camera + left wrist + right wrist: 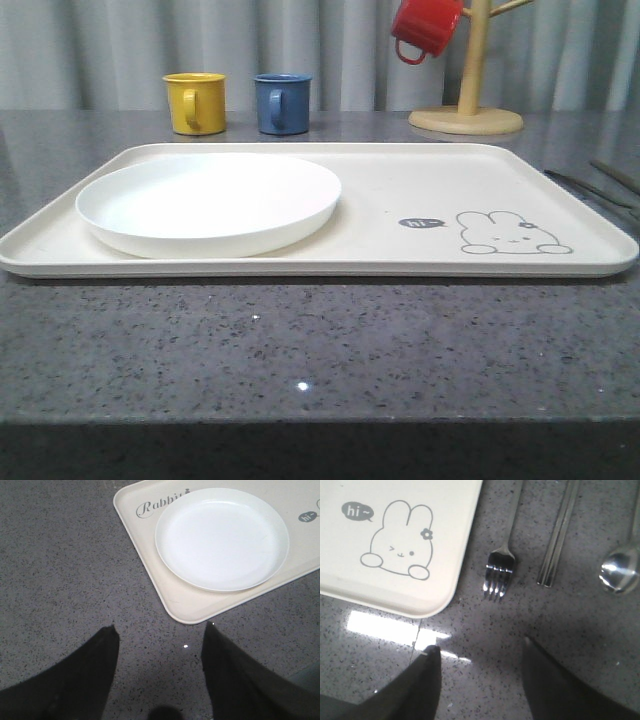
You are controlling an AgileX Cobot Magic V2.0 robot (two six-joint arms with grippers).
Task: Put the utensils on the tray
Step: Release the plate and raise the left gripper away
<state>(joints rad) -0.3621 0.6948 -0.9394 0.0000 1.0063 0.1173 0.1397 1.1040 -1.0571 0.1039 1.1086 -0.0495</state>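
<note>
A grey speckled counter stretches before pale curtains, carrying the cream tray with the white plate on its left half; yellow and blue mugs stand behind, a red mug hangs on a wooden stand.

From the left wrist, the left gripper hovers over bare counter beside the tray's corner, fingers spread apart, empty.

From the right wrist, the right gripper hangs with fingers apart near the fork, chopsticks and spoon, all lying off the tray.
</note>
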